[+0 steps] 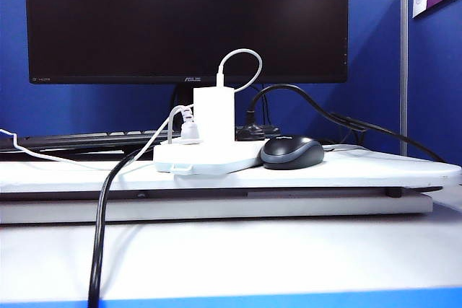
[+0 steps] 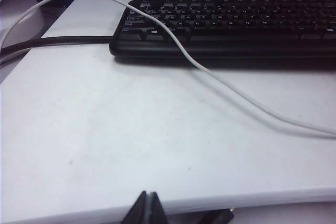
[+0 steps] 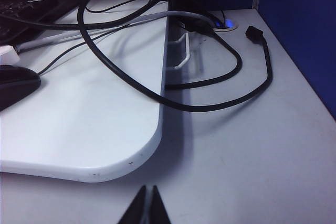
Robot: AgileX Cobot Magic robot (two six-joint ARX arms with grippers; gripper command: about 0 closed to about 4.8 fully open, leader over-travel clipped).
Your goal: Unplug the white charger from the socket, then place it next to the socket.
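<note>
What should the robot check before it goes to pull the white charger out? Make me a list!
1. White charger standing upright, plugged into the socket: ok.
2. Left gripper empty, by the platform edge near the keyboard: ok, but shut, so it must open first.
3. Right gripper empty, low over the desk: ok, also shut.
4. Free spot beside the socket: not ok on the right in the exterior view, where the mouse touches it.
5. Smaller plug close beside the charger: not ok, tight for fingers.
6. How firmly the socket sits: cannot tell.
</note>
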